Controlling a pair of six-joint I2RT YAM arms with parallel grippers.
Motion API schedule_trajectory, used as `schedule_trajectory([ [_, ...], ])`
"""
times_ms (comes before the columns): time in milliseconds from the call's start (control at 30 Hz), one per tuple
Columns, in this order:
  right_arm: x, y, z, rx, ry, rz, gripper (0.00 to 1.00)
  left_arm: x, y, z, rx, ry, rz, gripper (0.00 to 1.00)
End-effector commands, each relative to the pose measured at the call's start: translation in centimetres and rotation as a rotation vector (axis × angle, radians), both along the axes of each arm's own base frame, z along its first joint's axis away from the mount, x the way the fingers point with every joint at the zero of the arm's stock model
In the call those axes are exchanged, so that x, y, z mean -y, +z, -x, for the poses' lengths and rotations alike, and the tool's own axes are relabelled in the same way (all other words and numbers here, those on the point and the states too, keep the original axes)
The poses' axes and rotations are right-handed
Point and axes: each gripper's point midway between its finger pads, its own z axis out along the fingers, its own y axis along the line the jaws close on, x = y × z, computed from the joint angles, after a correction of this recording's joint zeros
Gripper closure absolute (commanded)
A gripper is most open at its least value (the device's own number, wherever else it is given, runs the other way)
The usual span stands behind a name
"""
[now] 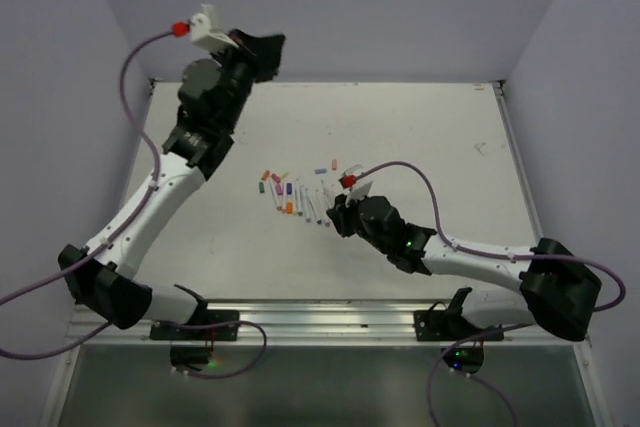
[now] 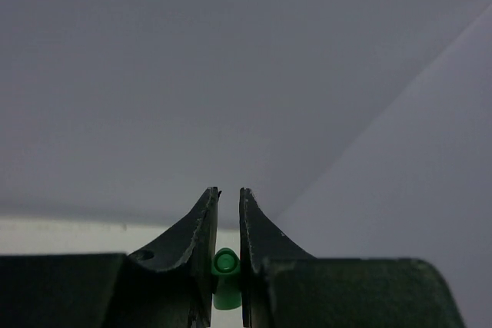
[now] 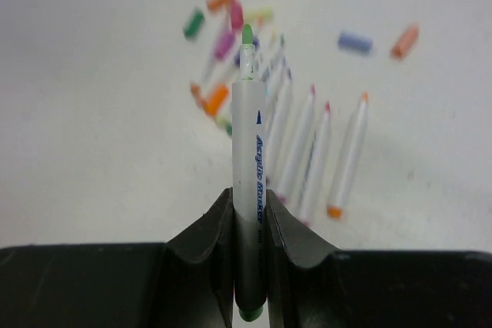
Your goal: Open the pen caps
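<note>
— Between the jaws of the right gripper (image 3: pixel 250 193), what is held?
— A white pen (image 3: pixel 250 136) is clamped there with its bare green tip pointed away. The jaws are closed narrow on the barrel, and no cap is seen on it.
— And beyond it, on the table (image 1: pixel 420 137)?
— A row of pens (image 3: pixel 350 151) is laid side by side, each coloured tip exposed. Past them, loose caps (image 3: pixel 354 41) are scattered: orange, green, pink, blue. No capped pen can be made out, though the far ones are blurred.
— Where is the green cap (image 2: pixel 225 263) found?
— It is pinched between the jaws of the left gripper (image 2: pixel 229 193), back from their tips. Those jaws are closed tight on it, and the gripper is raised high at the back left, well apart from the pen.
— How much is judged left?
— The uncapping appears finished. Only this cap and pen are yet to be set down.
</note>
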Motion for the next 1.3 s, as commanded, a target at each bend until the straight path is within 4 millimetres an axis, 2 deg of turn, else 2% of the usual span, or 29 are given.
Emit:
schedule_trajectory([
  [0,2.1,-7.5,2.8,-0.178,0.047,0.214,1.0,-9.1,17.8,4.2,0.435,0.242,0.266,1.0],
  [67,2.0,-7.7,2.7,-0.184,0.048,0.218,1.0,-10.0,19.7,4.7,0.469,0.259,0.287,1.0],
  [133,1.9,-6.7,2.6,-0.171,0.047,0.201,1.0,-10.0,20.3,5.0,0.477,0.252,0.273,1.0],
  [233,2.1,-5.2,2.2,-0.149,0.022,0.188,1.0,-9.4,18.2,4.7,0.426,0.23,0.208,1.0],
  [267,2.3,-4.6,1.9,-0.134,0.006,0.191,1.0,-8.8,15.2,3.6,0.358,0.226,0.158,1.0],
  [333,3.2,-4.1,1.0,-0.12,-0.058,0.215,1.0,-8.2,12.0,3.3,0.297,0.2,0.113,1.0],
  [367,3.4,-4.4,0.7,-0.131,-0.071,0.228,1.0,-7.8,10.1,3.0,0.255,0.186,0.091,1.0],
  [400,3.7,-4.3,0.1,-0.141,-0.091,0.238,1.0,-6.9,6.1,2.7,0.179,0.149,0.048,1.0],
  [500,4.7,-5.3,-1.2,-0.19,-0.137,0.257,1.0,-5.7,0.1,2.5,0.066,0.092,0.002,1.0],
  [533,4.8,-5.1,-1.7,-0.2,-0.146,0.25,1.0,-5.1,-3.3,2.7,0.006,0.056,-0.028,1.0],
  [567,4.8,-5.5,-1.9,-0.237,-0.141,0.237,1.0,-4.9,-5.6,2.9,-0.045,0.04,-0.044,1.0],
  [600,6.1,-6.8,-2.6,-0.289,-0.174,0.264,1.0,-4.7,-7.1,3.2,-0.072,0.024,-0.054,1.0],
  [633,6.1,-6.6,-3.3,-0.3,-0.186,0.253,1.0,-4.3,-10.7,3.7,-0.136,-0.009,-0.083,1.0],
  [700,6.3,-7.5,-4.0,-0.331,-0.198,0.274,1.0,-3.9,-13.4,4.4,-0.185,-0.048,-0.097,1.0],
  [733,5.9,-7.3,-4.4,-0.328,-0.194,0.271,1.0,-4.0,-16.3,4.9,-0.237,-0.051,-0.115,1.0],
  [833,5.5,-9.0,-5.2,-0.372,-0.196,0.288,1.0,-3.6,-19.6,6.0,-0.297,-0.095,-0.122,1.0],
  [867,5.3,-9.4,-5.3,-0.387,-0.198,0.286,1.0,-3.6,-21.4,6.5,-0.327,-0.105,-0.124,1.0],
  [1000,4.5,-11.2,-5.8,-0.432,-0.203,0.299,0.96,-3.1,-24.8,7.4,-0.395,-0.147,-0.125,1.0],
  [1100,4.5,-12.1,-5.9,-0.445,-0.213,0.299,0.88,-2.8,-26.3,7.8,-0.424,-0.169,-0.129,1.0],
  [1267,4.5,-12.6,-5.4,-0.459,-0.201,0.3,0.78,-2.6,-26.9,7.5,-0.429,-0.175,-0.131,1.0],
])
